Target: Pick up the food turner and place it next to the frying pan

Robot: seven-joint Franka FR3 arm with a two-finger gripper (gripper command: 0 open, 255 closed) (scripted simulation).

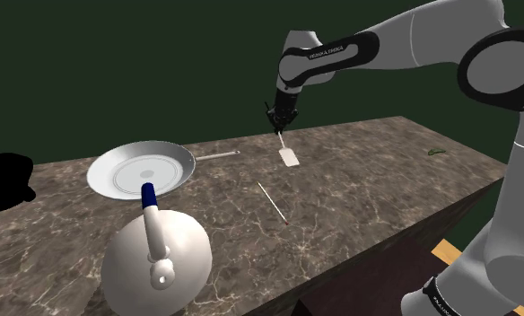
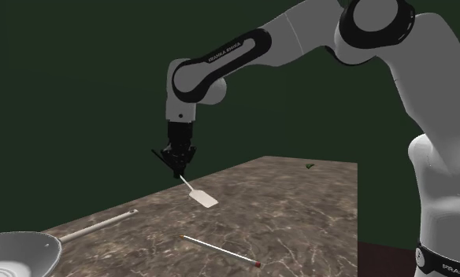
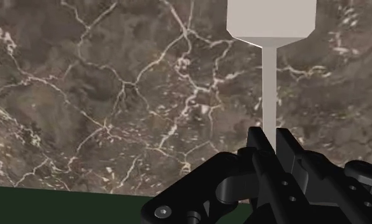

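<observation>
Gripper (image 1: 279, 119): the black fingers are pinched narrowly on the thin handle of the food turner (image 1: 290, 158), above the marble counter (image 1: 368, 179).
Frying pan (image 1: 97, 179): pale and shallow, its inside plain white; it sits at the shoulder view's left, well apart from the turner.
Kettle (image 1: 175, 247): white with a blue handle, and its inside is hidden.
Cut off: the second exterior view's lower left corner clips the pan.
Hard to make out: a small green thing (image 1: 436, 151) and a thin stick (image 1: 273, 201).
Turner's place: it slants down from the fingertips, flat blade lowest, and it is unclear whether the blade touches the counter.
</observation>
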